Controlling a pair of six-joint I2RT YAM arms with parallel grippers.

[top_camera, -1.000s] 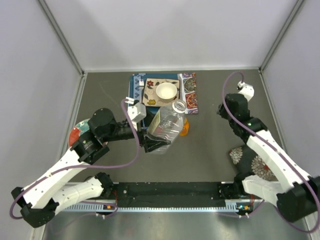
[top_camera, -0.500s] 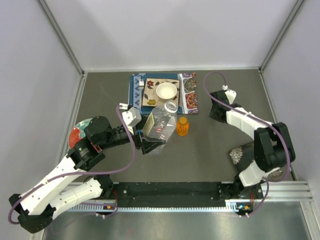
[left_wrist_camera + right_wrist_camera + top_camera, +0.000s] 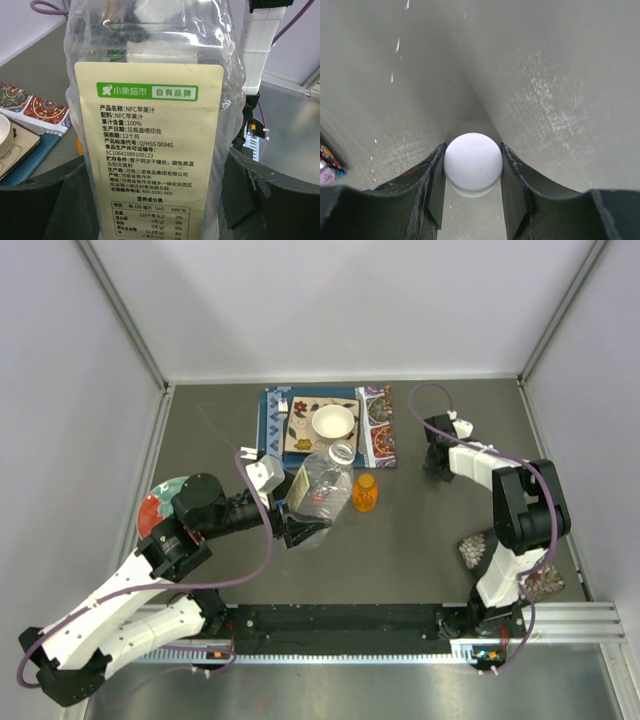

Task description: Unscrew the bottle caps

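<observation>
Dark grey table [image 3: 420, 540], pale walls on three sides. At the far right the right gripper [image 3: 472, 167] is clenched on the white cap [image 3: 472, 161], a pad pressing each side. Whether the cap touches the table I cannot tell. The left gripper [image 3: 155, 200] clasps the clear bottle [image 3: 150, 100] by its lower body, label toward the wrist camera, and the neck tilts toward the mat [image 3: 375, 435]. Just right of it, apart, stands a small orange bottle [image 3: 365, 493]. On the mat sits a white bowl [image 3: 333, 422]. A colourful plate [image 3: 158, 505] lies under the left arm — partly hidden.
</observation>
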